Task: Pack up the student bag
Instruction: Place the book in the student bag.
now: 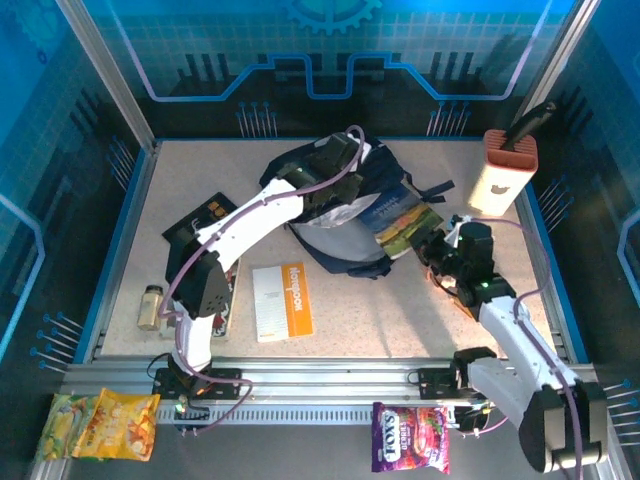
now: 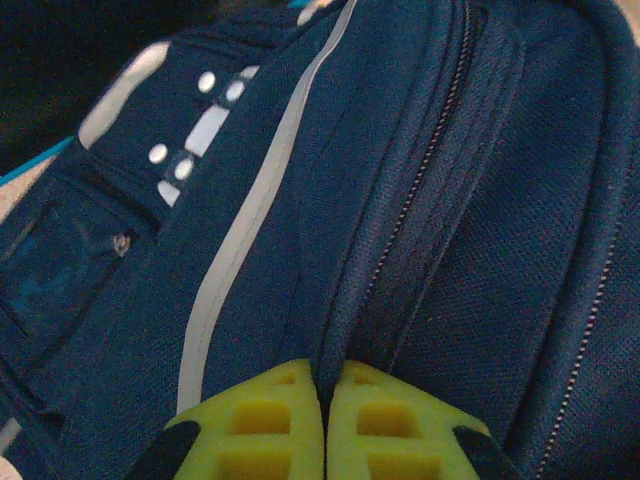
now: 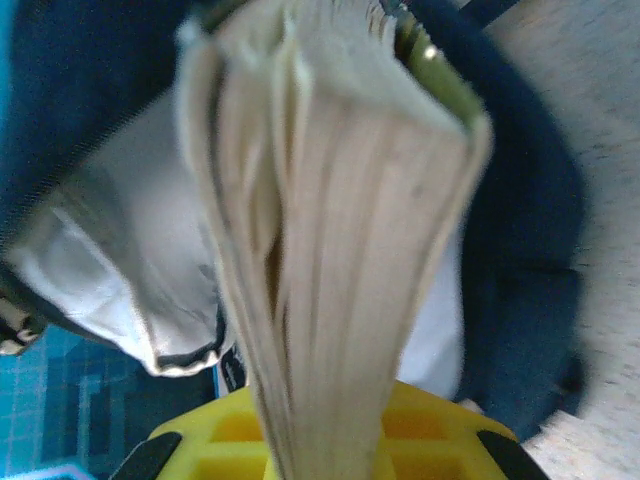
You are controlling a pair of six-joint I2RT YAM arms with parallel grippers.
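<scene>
The student bag, dark navy with white stripes, lies at the back middle of the table, its mouth showing pale lining. My left gripper is on the bag's top; in the left wrist view its yellow fingers are shut on a fold of navy fabric beside a zipper. My right gripper is shut on a thick book with a blue and green cover, whose far end lies in the bag's mouth. The right wrist view shows the book's page edges between the yellow fingers, with white lining and navy fabric behind.
An orange and white booklet lies near the front middle. A dark flat item and a small bottle are at the left. An orange and white holder stands at the back right. Snack packets lie beyond the front rail.
</scene>
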